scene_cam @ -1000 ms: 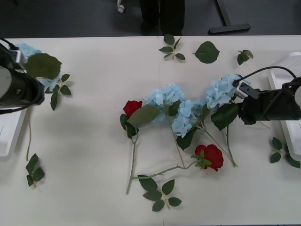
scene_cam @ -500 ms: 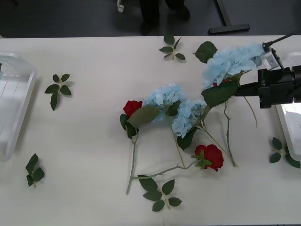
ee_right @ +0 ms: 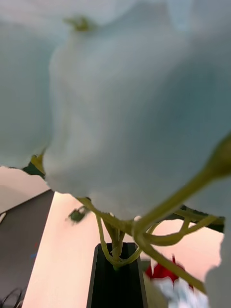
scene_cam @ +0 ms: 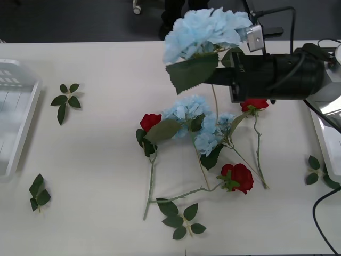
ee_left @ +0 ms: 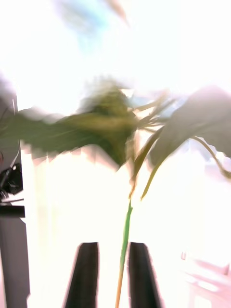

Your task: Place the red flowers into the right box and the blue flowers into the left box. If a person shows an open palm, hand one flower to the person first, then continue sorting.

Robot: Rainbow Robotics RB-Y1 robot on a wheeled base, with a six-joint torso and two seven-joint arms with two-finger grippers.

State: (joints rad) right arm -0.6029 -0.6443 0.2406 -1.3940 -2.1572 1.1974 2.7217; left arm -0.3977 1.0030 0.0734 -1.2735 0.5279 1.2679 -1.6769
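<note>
The white worktop [scene_cam: 96, 160] lies spread below the right end effector [scene_cam: 226, 74], which hangs above it clenched on the stem of a blue flower [scene_cam: 205, 29], bloom jutting past its tip. Under it lie more blue flowers [scene_cam: 186, 109] and red roses [scene_cam: 240, 177]. The left box [scene_cam: 16, 122] sits far across from it, so the step looks like carrying blue leftward. The left end effector [ee_left: 108, 269] is opening around a thin green stem [ee_left: 126, 231].

White table [scene_cam: 96, 160], 4 loose green leaf sprigs [scene_cam: 66, 99] scattered on it
</note>
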